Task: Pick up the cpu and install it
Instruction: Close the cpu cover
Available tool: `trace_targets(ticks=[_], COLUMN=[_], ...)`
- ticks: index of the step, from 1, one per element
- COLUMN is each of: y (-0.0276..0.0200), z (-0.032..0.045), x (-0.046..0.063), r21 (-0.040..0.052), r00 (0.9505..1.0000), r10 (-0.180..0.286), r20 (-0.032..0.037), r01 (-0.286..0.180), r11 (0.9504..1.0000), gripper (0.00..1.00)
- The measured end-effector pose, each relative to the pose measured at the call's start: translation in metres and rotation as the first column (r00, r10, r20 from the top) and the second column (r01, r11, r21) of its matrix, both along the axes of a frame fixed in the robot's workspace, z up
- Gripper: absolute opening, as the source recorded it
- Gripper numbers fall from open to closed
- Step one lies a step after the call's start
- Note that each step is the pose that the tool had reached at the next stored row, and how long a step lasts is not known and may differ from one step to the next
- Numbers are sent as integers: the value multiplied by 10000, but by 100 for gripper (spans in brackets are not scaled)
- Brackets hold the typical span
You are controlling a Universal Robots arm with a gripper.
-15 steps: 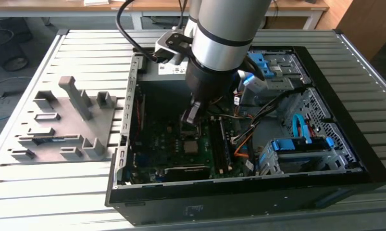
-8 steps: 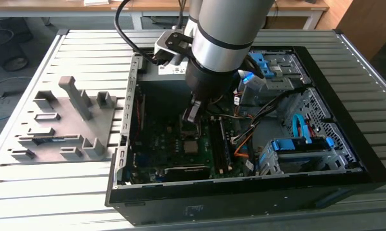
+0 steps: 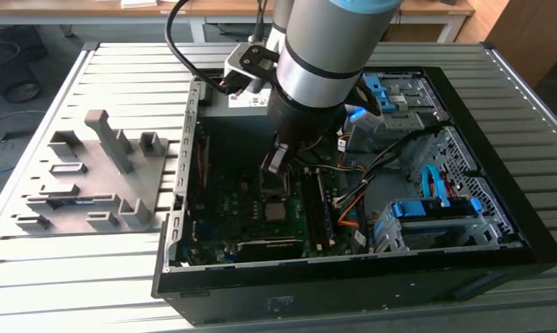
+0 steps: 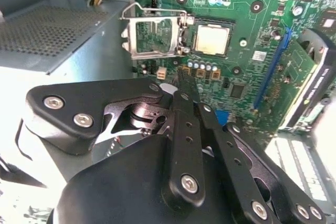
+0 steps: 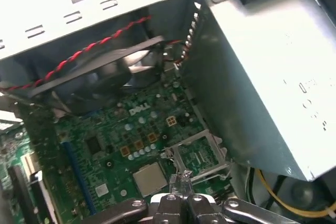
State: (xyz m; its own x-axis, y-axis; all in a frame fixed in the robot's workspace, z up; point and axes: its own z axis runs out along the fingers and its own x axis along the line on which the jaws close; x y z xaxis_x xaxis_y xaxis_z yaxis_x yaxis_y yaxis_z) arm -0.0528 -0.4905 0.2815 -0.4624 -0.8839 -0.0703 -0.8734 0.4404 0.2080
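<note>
hand (image 5: 182,176) mostly cut by frame edge, so is psu box (image 5: 273,66), arm (image 3: 320,62) hides part of mobo (image 3: 232,201)

The gripper (image 4: 181,77) was matt black metal with shiny screw heads, and the cpu (image 4: 212,39) just beyond its tip had a smooth, dull silvery metal top, beside a socket frame (image 4: 152,35) of bare bright metal. Under both lay the motherboard (image 4: 247,72), a glossy green circuit board, while the power-supply box (image 4: 52,30) beside the gripper was matt grey sheet metal, partly perforated. The desk (image 3: 121,62), well away from the gripper, was ribbed pale grey metal.
</note>
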Motion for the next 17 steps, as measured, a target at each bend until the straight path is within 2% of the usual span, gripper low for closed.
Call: trace_targets(ticks=[4, 8, 15, 17], y=[0, 3, 3, 3], z=[-22, -38, -39, -43], x=[0, 1, 5, 43], r21=[50, 179, 194, 200], r00=[9991, 9982, 9981, 9982], r10=[-423, -598, -611, -605], r20=[-2, -7, -9, -23], r01=[423, 598, 611, 605], r11=[9991, 9980, 9979, 9980], gripper=[10, 10, 10, 10])
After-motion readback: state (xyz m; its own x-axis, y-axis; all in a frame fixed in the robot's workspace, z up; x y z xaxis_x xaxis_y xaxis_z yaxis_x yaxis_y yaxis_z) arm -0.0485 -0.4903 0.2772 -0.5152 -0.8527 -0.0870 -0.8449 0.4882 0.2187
